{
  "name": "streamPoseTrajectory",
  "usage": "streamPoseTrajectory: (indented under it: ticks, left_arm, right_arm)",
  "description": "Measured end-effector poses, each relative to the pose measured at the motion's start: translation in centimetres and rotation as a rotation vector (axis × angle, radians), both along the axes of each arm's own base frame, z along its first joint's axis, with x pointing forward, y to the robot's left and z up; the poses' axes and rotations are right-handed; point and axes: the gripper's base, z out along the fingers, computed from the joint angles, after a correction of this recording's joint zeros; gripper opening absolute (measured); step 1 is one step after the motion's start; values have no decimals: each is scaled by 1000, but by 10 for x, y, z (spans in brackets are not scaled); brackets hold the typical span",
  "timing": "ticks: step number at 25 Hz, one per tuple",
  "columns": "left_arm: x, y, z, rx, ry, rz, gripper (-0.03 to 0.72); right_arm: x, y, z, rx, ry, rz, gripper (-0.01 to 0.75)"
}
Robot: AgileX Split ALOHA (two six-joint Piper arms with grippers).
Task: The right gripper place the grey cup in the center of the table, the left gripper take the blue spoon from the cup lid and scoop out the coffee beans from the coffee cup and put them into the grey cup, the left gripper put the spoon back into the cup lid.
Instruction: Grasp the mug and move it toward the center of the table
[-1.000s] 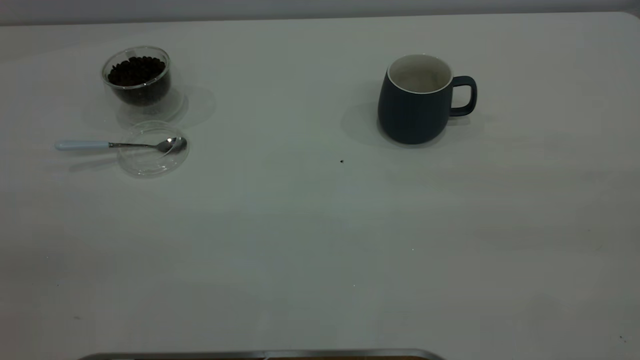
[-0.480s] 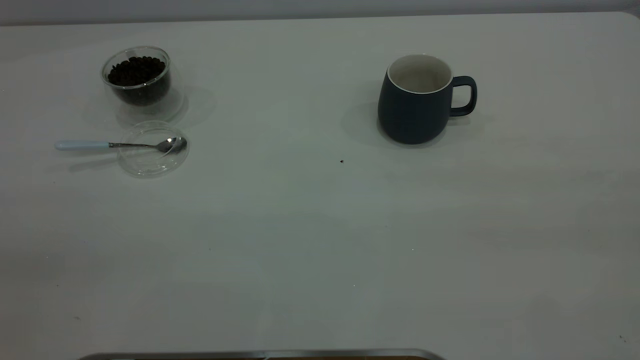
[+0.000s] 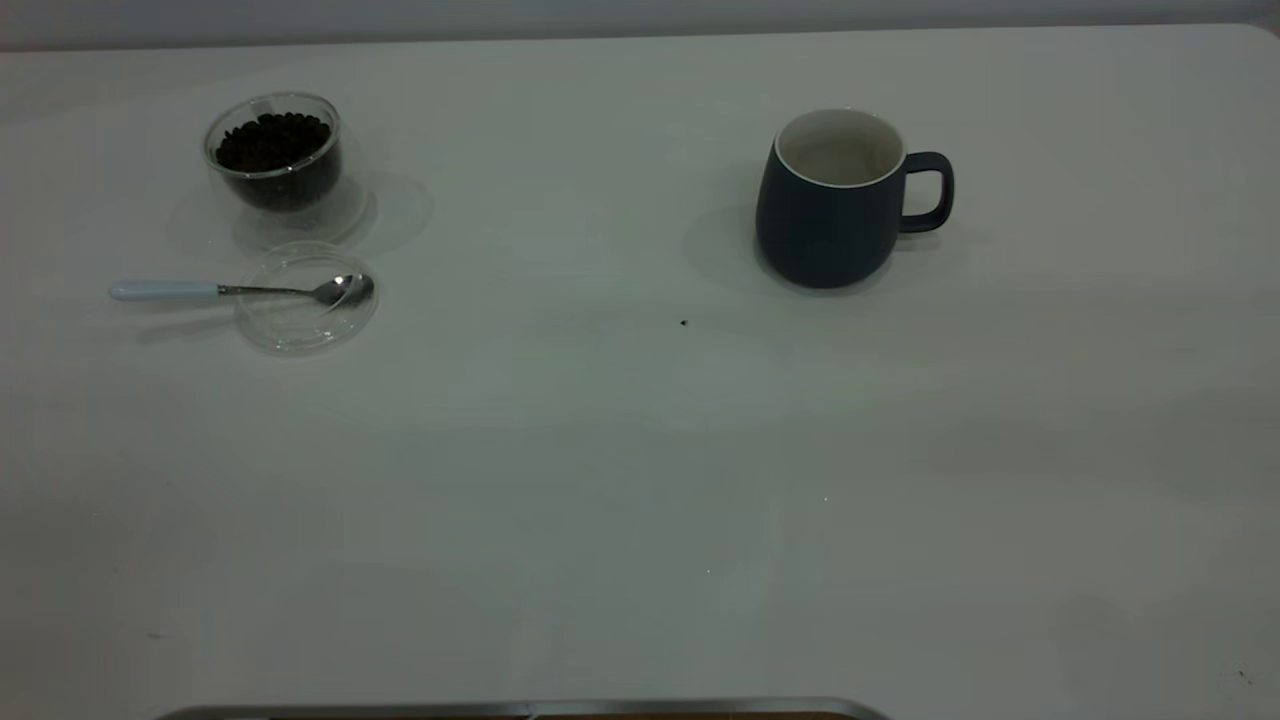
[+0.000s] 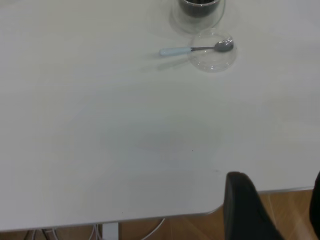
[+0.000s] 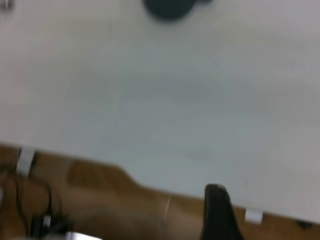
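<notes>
The grey cup (image 3: 825, 215) stands upright at the table's (image 3: 600, 480) back right, handle pointing right, and looks empty. The coffee cup (image 3: 278, 165), filled with coffee beans (image 3: 272, 142), stands at the back left. Just in front of it lies the cup lid (image 3: 300, 310). The blue spoon (image 3: 200, 291) rests with its bowl on the lid and its handle pointing left. Neither gripper shows in the exterior view. My left gripper (image 4: 277, 175) is open and empty, back over the table's near edge, far from the spoon (image 4: 185, 50). My right gripper (image 5: 270, 197) shows one finger (image 5: 216, 210), far from the grey cup (image 5: 169, 7).
A tiny dark speck (image 3: 684, 322) lies on the table left of and in front of the grey cup. A metal rim (image 3: 520, 710) runs along the bottom of the exterior view. Wooden floor and cables (image 5: 30, 200) lie beyond the table edge.
</notes>
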Motion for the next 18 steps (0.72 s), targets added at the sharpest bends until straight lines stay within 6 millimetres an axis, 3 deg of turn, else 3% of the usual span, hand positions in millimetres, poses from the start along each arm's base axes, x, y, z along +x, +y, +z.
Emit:
streamPoseTrajectory:
  ticks: [7, 18]
  left_arm:
    - [0, 0, 0, 0, 0, 0, 387]
    - [0, 0, 0, 0, 0, 0, 387]
  right_arm:
    - [66, 8, -7, -65, 16, 80, 531]
    - [168, 16, -55, -190, 92, 162, 531]
